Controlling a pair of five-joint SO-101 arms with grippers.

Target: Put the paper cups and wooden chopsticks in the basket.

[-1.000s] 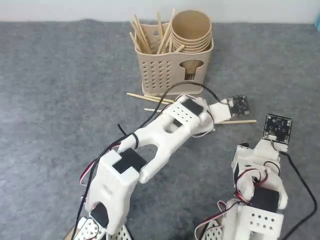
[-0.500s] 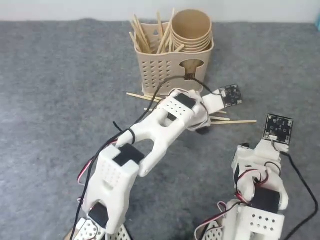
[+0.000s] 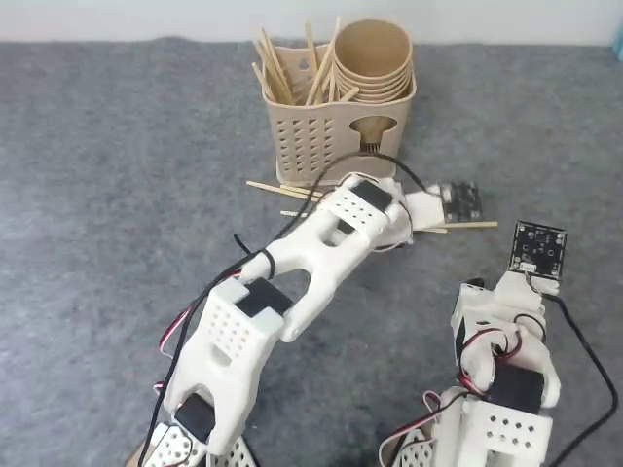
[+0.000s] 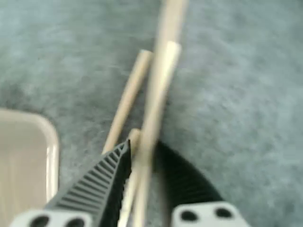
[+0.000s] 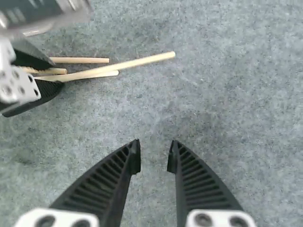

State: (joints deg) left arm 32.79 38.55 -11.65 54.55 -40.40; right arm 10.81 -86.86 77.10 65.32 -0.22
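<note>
The beige slotted basket (image 3: 331,146) stands at the back of the table with stacked paper cups (image 3: 373,49) and several wooden chopsticks (image 3: 277,73) upright in it. Loose chopsticks (image 3: 282,190) lie on the grey mat just in front of it. My left gripper (image 4: 142,149) is low over these and closing on a long chopstick (image 4: 158,90). The free end of that long chopstick (image 3: 472,226) points right. My right gripper (image 5: 154,158) hovers open over bare mat, short of the left gripper (image 5: 35,75) and the chopsticks (image 5: 118,64).
The table is covered by a grey felt mat (image 3: 117,195). The left arm (image 3: 292,282) stretches diagonally across the middle. The right arm (image 3: 501,331) is folded back at the front right. Open mat lies left and right of the basket.
The left wrist has shifted slightly toward the basket and turned. The long chopstick's free end has swung a little toward the back. The right arm has kept still.
</note>
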